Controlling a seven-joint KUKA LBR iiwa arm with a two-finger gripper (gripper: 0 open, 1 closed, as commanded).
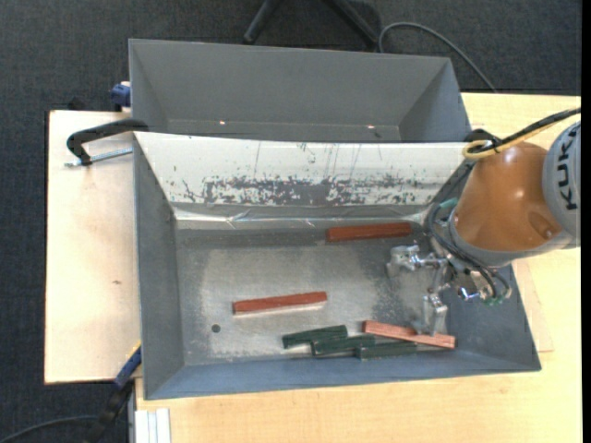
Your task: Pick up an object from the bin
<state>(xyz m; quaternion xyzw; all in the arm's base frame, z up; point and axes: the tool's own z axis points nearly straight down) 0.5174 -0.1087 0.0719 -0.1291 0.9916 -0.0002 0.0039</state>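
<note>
The arm (pixel 568 183) runs off the right edge; a pink strip (pixel 411 337) seemingly overlaps the green sticks (pixel 323 341).

The bin (pixel 157 275) is plain grey, its back wall flecked with dark scratches. The middle stick (pixel 279 303) and the back stick (pixel 367 233) are reddish brown. The front stick (pixel 409 336) is salmon pink, and the green sticks (pixel 314 340) are dark. The arm's cover (pixel 503 201) is orange, the end effector (pixel 423 284) silvery and the desk (pixel 369 413) pale wood.

Bright, even light; glare, perhaps, on the rear of the bin (pixel 305 166).
</note>
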